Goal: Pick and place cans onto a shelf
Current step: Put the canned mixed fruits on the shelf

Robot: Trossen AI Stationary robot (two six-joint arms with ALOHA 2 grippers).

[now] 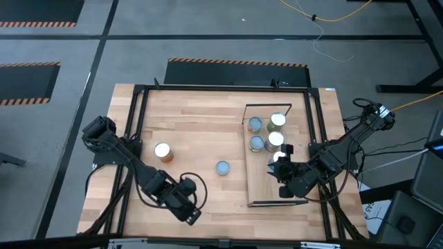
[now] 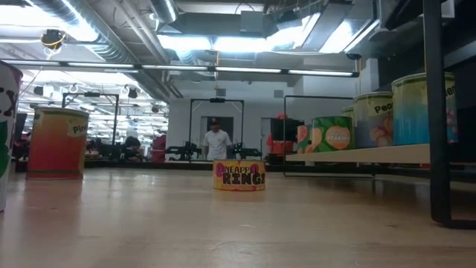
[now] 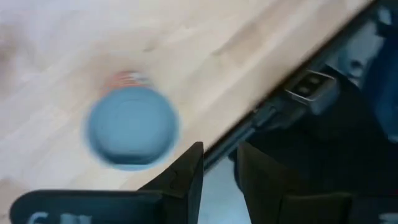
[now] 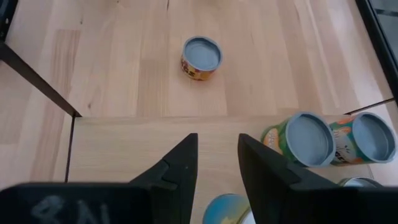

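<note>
The pale-wood shelf (image 1: 266, 183) with thin dark end frames lies on the table's right half. Several cans stand on it at its far end (image 1: 257, 143) (image 4: 305, 140) (image 2: 372, 119). My right gripper (image 1: 279, 168) (image 4: 217, 146) hovers open above the nearest shelf can (image 1: 280, 157) (image 4: 227, 210), touching nothing that I can see. A short blue-topped can (image 1: 222, 167) (image 4: 201, 57) (image 2: 239, 176) stands on the table's middle. A white-topped can with an orange-red side (image 1: 163, 151) (image 2: 57, 141) stands to its left. My left gripper (image 1: 192, 209) (image 3: 219, 155) is open near the table's near edge; its blurred wrist view shows a blue-topped can (image 3: 130, 127).
A dark metal frame (image 1: 138, 111) runs around the tabletop, and its near rail (image 3: 298, 93) shows beside my left gripper. The shelf's near half is bare wood (image 4: 143, 149). Another can's side (image 2: 6, 134) shows at the low view's left edge. A person (image 2: 216, 141) stands far off in the room.
</note>
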